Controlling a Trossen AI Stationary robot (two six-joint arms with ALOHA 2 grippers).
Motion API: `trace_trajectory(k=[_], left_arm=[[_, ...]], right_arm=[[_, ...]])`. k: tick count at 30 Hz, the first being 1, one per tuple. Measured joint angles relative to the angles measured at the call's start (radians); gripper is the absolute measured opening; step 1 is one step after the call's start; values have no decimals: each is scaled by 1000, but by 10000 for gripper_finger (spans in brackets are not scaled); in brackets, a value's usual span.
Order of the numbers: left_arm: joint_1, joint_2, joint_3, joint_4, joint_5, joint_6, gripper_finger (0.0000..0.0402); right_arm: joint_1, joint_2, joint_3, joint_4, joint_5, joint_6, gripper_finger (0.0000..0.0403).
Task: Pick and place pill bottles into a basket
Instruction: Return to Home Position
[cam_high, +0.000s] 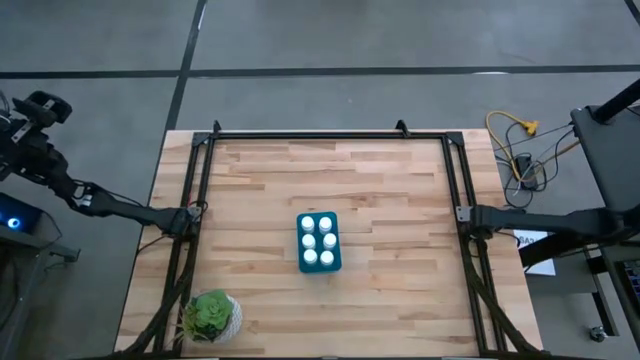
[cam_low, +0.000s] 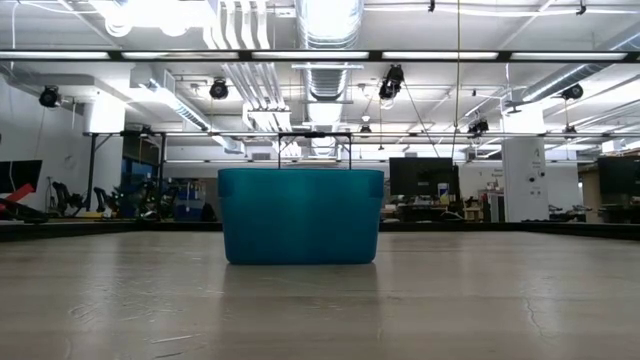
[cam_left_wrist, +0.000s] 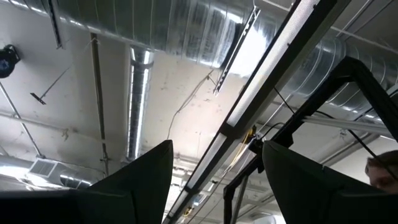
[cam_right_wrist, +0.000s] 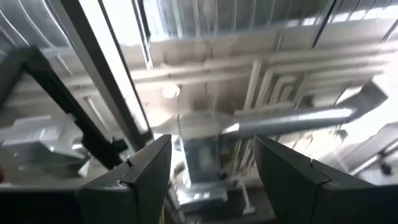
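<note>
One wooden tabletop (cam_high: 400, 200) is carrying everything, and one black frame (cam_high: 320, 134) is running along its back and side edges, enclosing the basket (cam_high: 319, 268) on three sides. Two dark arms are flanking the basket, both well apart from it. The left arm (cam_high: 110, 205) is stretching away from the basket, out past the tabletop's left edge. The right arm (cam_high: 540, 220) is doing likewise past the right edge.

Each arm is carrying one claw. In the left wrist view the left claw (cam_left_wrist: 217, 149) is pointing up at the ceiling with its two fingers spread and nothing between them. In the right wrist view the right claw (cam_right_wrist: 211, 142) is also facing the ceiling, fingers spread and gripping nothing.

The one teal basket is sitting near the tabletop's middle. In the low view its rounded wall is hiding what it contains. One round white pot with a green plant (cam_high: 212, 316) is standing well apart from the basket, on the left arm's side, by a tabletop corner.

Six white pill bottles (cam_high: 308, 240) are standing upright inside the basket, in two columns of three, their round caps facing up.
</note>
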Motion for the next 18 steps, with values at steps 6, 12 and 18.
trace_trajectory(k=[6, 12, 18], left_arm=[[0, -20, -32, 0, 3, 0, 231], [0, -21, -53, 0, 3, 7, 231], [0, -21, -57, 5, 3, 5, 231]], right_arm=[[-88, -124, -88, 3, 4, 17, 219], [-197, -216, -247, 41, 61, 80, 219], [-251, -306, -392, 106, 61, 126, 219]])
